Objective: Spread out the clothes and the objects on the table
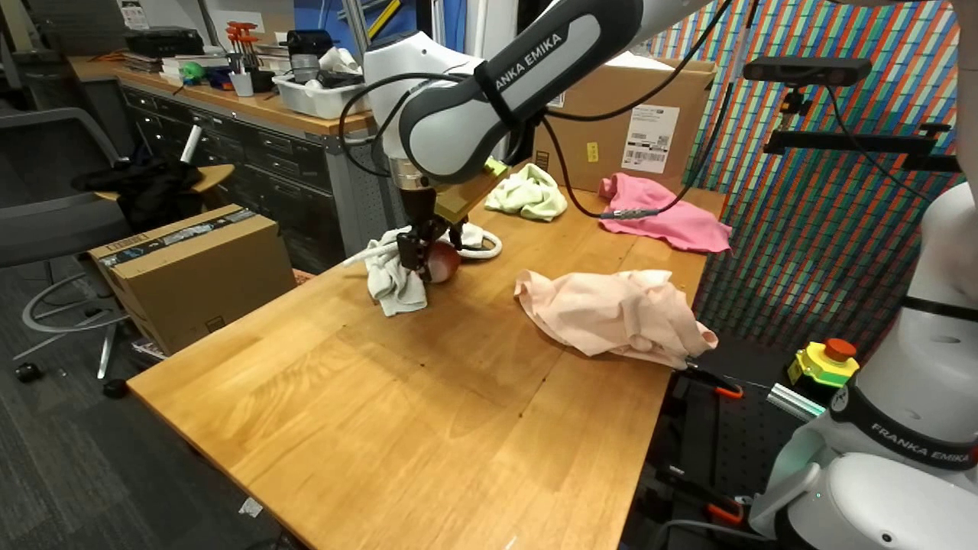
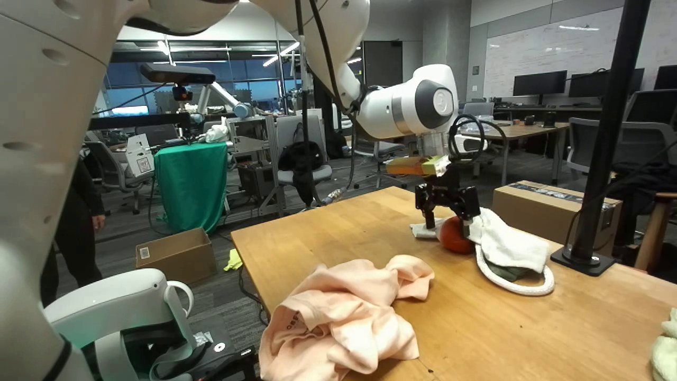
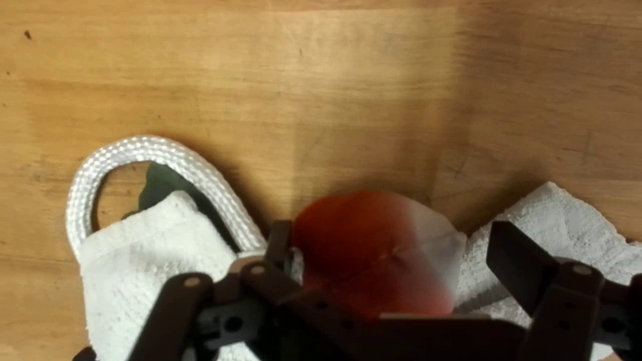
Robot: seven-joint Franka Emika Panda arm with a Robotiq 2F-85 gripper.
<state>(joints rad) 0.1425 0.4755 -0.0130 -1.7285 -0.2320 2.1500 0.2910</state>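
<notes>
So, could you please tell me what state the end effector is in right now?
End effector: open, straddling the red-and-white object.

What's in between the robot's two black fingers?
A round red-and-white thing, with some white cloth beside it, as the wrist view shows.

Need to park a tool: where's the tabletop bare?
In an exterior view, widest patch of table runs from white cloth and peach cloth to the frame's bottom; another lies between peach cloth, pink cloth and green cloth. Crowded: around the red object, hemmed by fingers, rope loop and white cloth.
</notes>
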